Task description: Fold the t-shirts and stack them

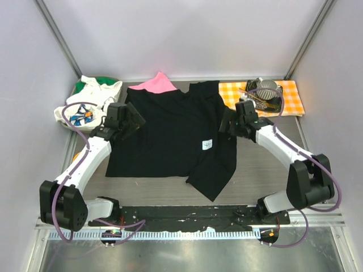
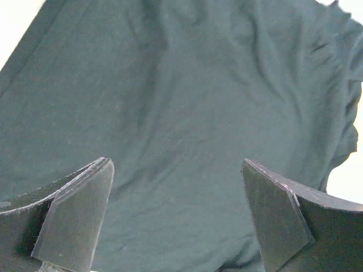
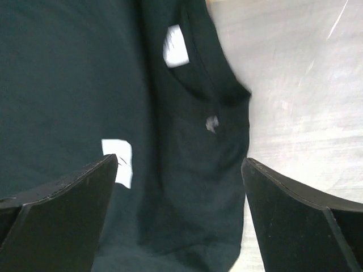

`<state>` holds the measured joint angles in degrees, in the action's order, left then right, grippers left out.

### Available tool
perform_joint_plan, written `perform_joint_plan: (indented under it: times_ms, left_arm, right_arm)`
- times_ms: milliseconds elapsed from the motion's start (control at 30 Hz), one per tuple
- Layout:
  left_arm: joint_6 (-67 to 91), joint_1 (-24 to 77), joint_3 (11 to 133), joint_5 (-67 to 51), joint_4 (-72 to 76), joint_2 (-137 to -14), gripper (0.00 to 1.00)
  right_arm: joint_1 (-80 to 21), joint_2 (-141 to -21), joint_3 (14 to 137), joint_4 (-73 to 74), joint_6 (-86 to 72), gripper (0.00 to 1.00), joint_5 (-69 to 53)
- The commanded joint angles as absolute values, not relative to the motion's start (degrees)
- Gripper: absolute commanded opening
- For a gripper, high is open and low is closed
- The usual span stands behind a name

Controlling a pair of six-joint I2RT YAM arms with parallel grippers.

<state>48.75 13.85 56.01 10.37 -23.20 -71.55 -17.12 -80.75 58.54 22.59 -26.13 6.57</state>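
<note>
Top external view: left claw (image 1: 134, 117) and right claw (image 1: 227, 122) are spread apart, and the black shirt (image 1: 170, 139) should be pinched evenly at both sides.

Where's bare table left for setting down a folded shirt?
Bare table: near strip between black t-shirt hem and base plate; right patch on near side of checked cloth, though right arm spans it. Crowded: back edge, with pink shirt, white clothes pile.

At the far right corner of your tabletop (image 1: 266, 170) you'll see an orange-and-white checked cloth (image 1: 289, 96) lying flat. On it rests a small clutter of dark items (image 1: 265, 102) and a grey rounded metal piece (image 1: 268, 88), too small to identify.
</note>
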Motion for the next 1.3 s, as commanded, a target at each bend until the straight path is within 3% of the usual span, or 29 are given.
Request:
perform_joint_plan:
  times_ms: [0,567,667,900,1267]
  left_arm:
    - [48.5,14.2,54.1,9.9,-22.9,-68.7,1.0]
    - [47.0,14.2,48.6,8.9,-21.5,-69.0,1.0]
    - [46.6,14.2,48.3,9.1,-21.5,-68.8,1.0]
    - [46.7,14.3,48.5,12.3,-24.0,-67.7,1.0]
    - [47.6,14.6,46.3,11.7,-30.3,-63.4,1.0]
  right_arm:
    - [-17.2,-80.9,54.1,18.1,-31.0,0.96,2.6]
    - [-18.0,-87.7,45.8,7.7,-36.1,0.94,-5.1]
    - [-18.0,-88.7,46.2,11.1,-35.9,0.93,-1.0]
    - [-18.0,-85.4,49.4,26.0,-37.9,0.95,21.8]
    - [-18.5,-74.3,51.9,33.0,-35.5,0.96,23.3]
